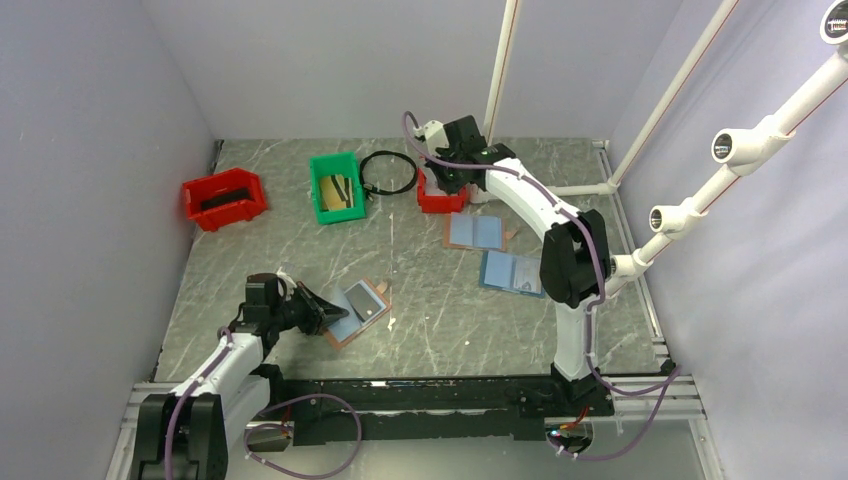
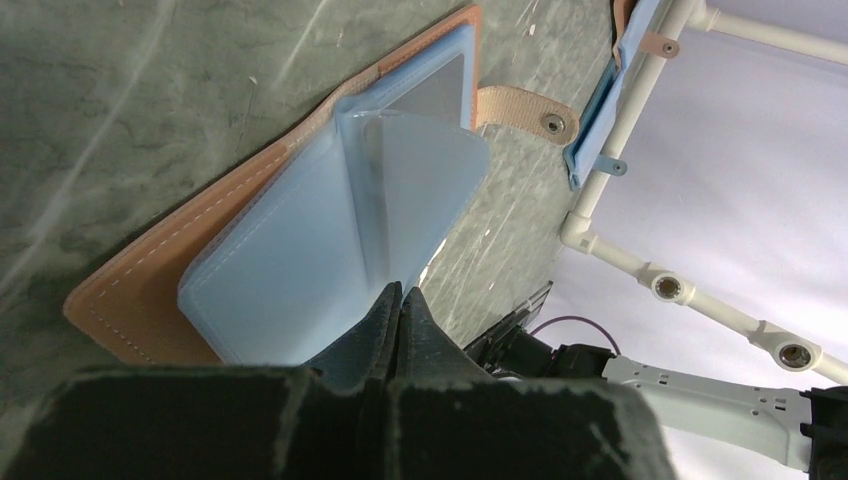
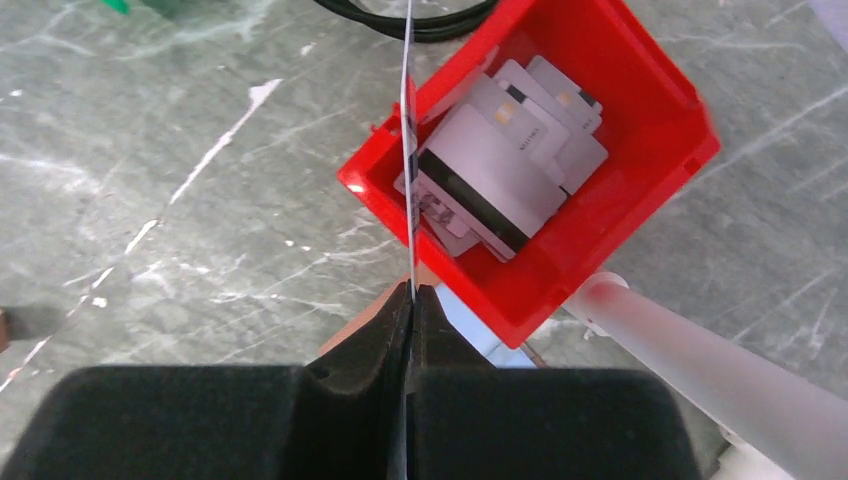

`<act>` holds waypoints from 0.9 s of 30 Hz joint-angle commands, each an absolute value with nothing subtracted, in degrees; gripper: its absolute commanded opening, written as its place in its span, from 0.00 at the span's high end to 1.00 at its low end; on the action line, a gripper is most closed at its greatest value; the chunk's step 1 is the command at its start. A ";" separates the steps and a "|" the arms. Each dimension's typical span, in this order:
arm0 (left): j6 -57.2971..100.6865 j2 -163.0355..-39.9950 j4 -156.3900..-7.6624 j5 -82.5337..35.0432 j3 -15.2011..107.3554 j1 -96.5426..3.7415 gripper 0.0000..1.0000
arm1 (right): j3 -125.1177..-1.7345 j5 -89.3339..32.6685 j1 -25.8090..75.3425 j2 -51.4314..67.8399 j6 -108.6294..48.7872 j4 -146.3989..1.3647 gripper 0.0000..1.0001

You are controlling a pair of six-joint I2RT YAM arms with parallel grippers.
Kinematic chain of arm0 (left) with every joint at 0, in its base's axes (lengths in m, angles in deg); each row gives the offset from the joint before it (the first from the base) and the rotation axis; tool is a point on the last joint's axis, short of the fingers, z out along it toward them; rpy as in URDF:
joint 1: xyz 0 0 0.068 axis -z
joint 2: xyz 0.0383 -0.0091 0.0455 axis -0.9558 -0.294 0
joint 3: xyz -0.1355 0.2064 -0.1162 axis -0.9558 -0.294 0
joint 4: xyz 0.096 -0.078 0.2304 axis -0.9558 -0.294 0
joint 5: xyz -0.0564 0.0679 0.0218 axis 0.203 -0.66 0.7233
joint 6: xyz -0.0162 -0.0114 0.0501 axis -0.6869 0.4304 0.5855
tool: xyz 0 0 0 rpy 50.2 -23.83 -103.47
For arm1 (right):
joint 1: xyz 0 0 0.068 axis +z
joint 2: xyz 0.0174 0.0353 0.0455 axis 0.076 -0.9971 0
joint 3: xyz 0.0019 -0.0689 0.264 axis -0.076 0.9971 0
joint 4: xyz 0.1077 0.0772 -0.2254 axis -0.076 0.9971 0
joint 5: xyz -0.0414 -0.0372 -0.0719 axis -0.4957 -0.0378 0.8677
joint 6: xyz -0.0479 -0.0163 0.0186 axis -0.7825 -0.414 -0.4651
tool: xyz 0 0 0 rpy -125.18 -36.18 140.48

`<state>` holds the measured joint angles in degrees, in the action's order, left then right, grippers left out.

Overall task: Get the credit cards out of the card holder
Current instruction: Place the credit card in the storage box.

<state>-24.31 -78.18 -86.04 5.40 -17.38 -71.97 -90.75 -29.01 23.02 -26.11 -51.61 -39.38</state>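
1. Left wrist view: the left fingers (image 2: 402, 300) are clamped on a pale blue pocket page (image 2: 330, 230) of the card holder (image 2: 140, 290), with the page's edge raised off the reddish-brown cover.
2. The card holder lies open on the worktop (image 2: 120, 120), near the left arm.
3. The right fingers (image 3: 411, 300) pinch one credit card (image 3: 409, 150), held edge-on above a red bin (image 3: 620, 210).
4. More cards (image 3: 490, 170) lie stacked inside that bin.
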 commanded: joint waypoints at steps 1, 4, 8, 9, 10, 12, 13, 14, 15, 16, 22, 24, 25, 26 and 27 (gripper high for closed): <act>-22.16 -77.03 -87.73 5.43 -15.58 -72.12 1.00 | -94.20 -24.43 22.38 -28.36 -52.83 -39.53 1.00; -22.08 -76.84 -87.93 5.73 -15.46 -72.11 1.00 | -95.37 -23.55 22.27 -29.59 -52.67 -39.53 1.00; -22.31 -76.84 -87.61 6.08 -15.39 -72.13 1.00 | -96.27 -22.62 22.11 -31.02 -52.66 -39.78 1.00; -22.35 -76.85 -87.50 6.18 -15.39 -72.11 1.00 | -96.33 -22.32 22.10 -31.27 -52.72 -39.91 0.99; -22.36 -76.89 -87.47 6.26 -15.30 -72.13 1.00 | -96.40 -22.02 22.10 -31.55 -52.81 -39.97 0.95; -22.29 -77.02 -87.39 6.43 -15.12 -72.11 1.00 | -96.66 -21.19 22.09 -32.15 -52.93 -40.06 0.87; -22.28 -77.04 -87.33 6.55 -14.99 -72.13 1.00 | -96.81 -20.91 22.09 -32.42 -52.96 -40.07 0.82; -22.20 -77.12 -87.38 6.68 -14.92 -72.16 1.00 | -96.92 -20.13 22.09 -32.66 -52.99 -39.99 0.77; -22.14 -77.21 -87.43 6.87 -14.81 -72.13 1.00 | -97.16 -19.05 22.07 -32.69 -52.95 -39.79 0.73; -22.03 -77.30 -87.62 7.00 -14.57 -72.11 1.00 | -97.35 -18.59 22.08 -32.43 -52.92 -39.54 0.68; -22.49 -77.39 -89.35 7.13 -13.59 -72.12 1.00 | -97.18 -23.57 22.17 -27.99 -52.47 -36.51 0.59; -22.68 -77.71 -90.45 6.77 -12.93 -72.12 1.00 | -96.09 -29.48 22.18 -25.59 -52.94 -34.88 0.54; -22.71 -77.97 -91.04 6.56 -12.45 -72.11 1.00 | -95.29 -33.48 22.18 -24.53 -53.80 -33.68 0.53; -22.67 -78.42 -91.40 6.50 -11.96 -72.11 1.00 | -94.57 -38.09 22.18 -23.28 -54.90 -32.26 0.52; -22.59 -78.90 -91.73 6.42 -11.41 -72.11 1.00 | -93.34 -42.55 22.18 -21.62 -55.90 -30.95 0.52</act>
<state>-23.15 -77.83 -90.09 5.69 -14.87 -71.97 -94.64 -26.89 22.29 -30.65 -53.07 -36.08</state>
